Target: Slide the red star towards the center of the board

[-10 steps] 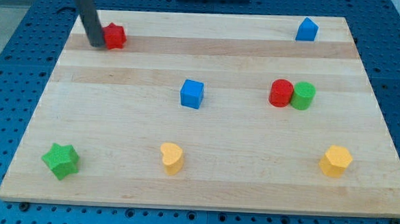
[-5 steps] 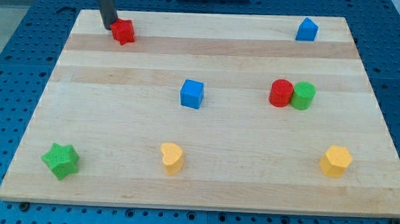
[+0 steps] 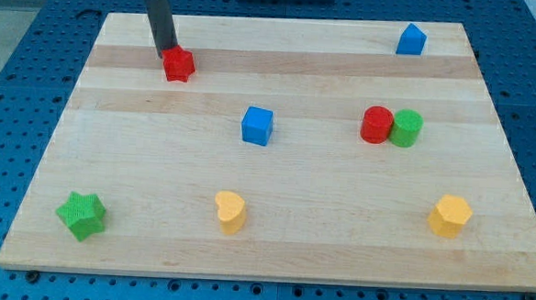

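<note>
Touching the red star [image 3: 179,64] at its upper-left edge, my tip [image 3: 165,55] stands near the tabletop's [image 3: 301,216] top-left corner; the end effector is a bare rod holding nothing. Toward the centre lies a blue cube [image 3: 258,126], apart from the star. A red cylinder [image 3: 376,124] touches a green cylinder [image 3: 405,128] at right. Elsewhere: blue block [image 3: 411,39], yellow heart [image 3: 231,211], yellow hexagon [image 3: 450,216], green star [image 3: 82,215]. No writing is legible.

A lab bench: a pale wooden board counter [image 3: 272,242] lies on a blue perforated metal breadboard [image 3: 13,109].
</note>
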You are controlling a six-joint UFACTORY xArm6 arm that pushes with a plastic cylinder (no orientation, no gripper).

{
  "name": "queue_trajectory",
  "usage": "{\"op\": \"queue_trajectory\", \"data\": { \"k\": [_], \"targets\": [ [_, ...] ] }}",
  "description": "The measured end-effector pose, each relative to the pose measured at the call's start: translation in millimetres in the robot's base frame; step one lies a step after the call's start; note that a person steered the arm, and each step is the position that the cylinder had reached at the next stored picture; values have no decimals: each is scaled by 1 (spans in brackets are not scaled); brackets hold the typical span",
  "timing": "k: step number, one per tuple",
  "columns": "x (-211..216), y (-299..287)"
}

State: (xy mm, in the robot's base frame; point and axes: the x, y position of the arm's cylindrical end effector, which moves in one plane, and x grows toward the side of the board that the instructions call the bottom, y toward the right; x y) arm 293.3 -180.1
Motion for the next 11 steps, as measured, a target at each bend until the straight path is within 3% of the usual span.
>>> {"op": "queue_trajectory", "data": {
  "k": [3, 11],
  "targets": [
    [30, 5],
    [43, 21]
  ]
}}
